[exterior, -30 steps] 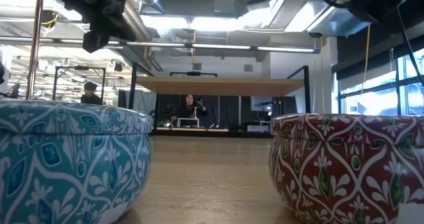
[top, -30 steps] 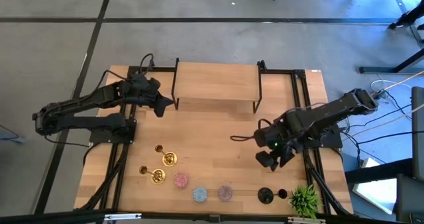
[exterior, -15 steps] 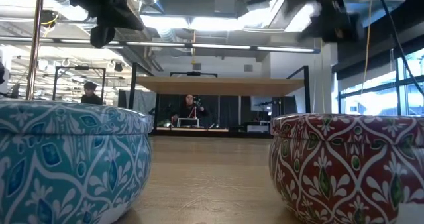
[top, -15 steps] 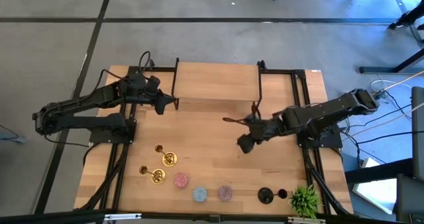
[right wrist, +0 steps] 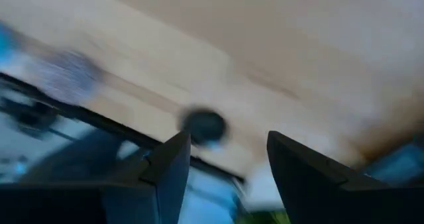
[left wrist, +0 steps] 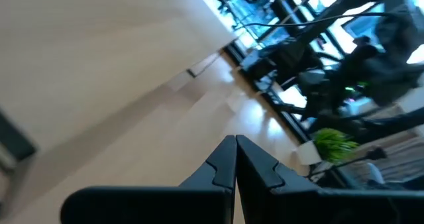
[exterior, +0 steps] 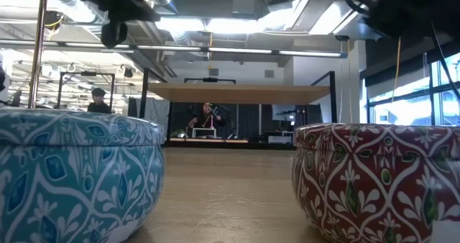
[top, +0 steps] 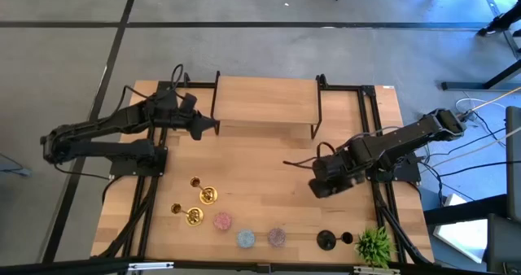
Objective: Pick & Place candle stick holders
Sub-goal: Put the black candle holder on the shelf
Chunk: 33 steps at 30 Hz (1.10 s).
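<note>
Above mid-table, right claw (top: 319, 187) has swung back rightward, open, empty; left claw (top: 213, 127) closed, raised slightly

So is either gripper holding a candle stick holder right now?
No. The right gripper is open and empty above the table; the left gripper is shut on nothing.

No text, label, brand, number or sign can be read on anything that is shown in any of the four views.

Two dark jointed arms with black cables and flat black fingers (right wrist: 291, 174)
</note>
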Available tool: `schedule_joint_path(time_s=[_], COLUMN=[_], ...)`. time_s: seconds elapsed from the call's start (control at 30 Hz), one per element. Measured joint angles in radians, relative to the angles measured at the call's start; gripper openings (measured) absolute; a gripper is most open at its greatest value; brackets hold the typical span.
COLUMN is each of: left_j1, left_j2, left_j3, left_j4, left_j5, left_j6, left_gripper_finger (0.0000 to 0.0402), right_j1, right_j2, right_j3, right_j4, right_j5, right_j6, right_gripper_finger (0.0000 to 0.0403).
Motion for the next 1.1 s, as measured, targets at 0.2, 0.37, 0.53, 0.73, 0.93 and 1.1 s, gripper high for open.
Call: schedule_joint_path(time_s=[0.2,0.37,0.53,0.73,0.93,1.1], left_j1=[-0.073,-0.130,-0.158,-0.167,-0.165,-0.165], left_j2=[0.000,0.000,0.000,0.000,0.000,0.000], left_j3=[0.000,0.000,0.000,0.000,0.000,0.000], left_j4=[0.071,0.076,0.074,0.073,0.070,0.064], left_j5=[-0.055,-0.087,-0.089,-0.079,-0.068,-0.059], left_j6=[-0.045,-0.017,0.003,0.047,0.092,0.107], left_gripper_finger=[0.0001,0.0001,0.0001,0.0001,0.0001,0.0001], right_j1=[0.061,0.107,0.129,0.140,0.160,0.161], right_j2=[0.000,0.000,0.000,0.000,0.007,0.042], right_j3=[-0.052,-0.113,-0.152,-0.154,-0.154,-0.154], right_j4=[0.090,0.279,0.392,0.412,0.494,0.558], right_j5=[-0.202,-0.262,-0.333,-0.426,-0.444,-0.446], right_j6=[0.013,0.116,0.206,0.256,0.338,0.367], right_gripper_finger=[0.0204,0.0204,0.0204,0.0204,0.0204,0.0204])
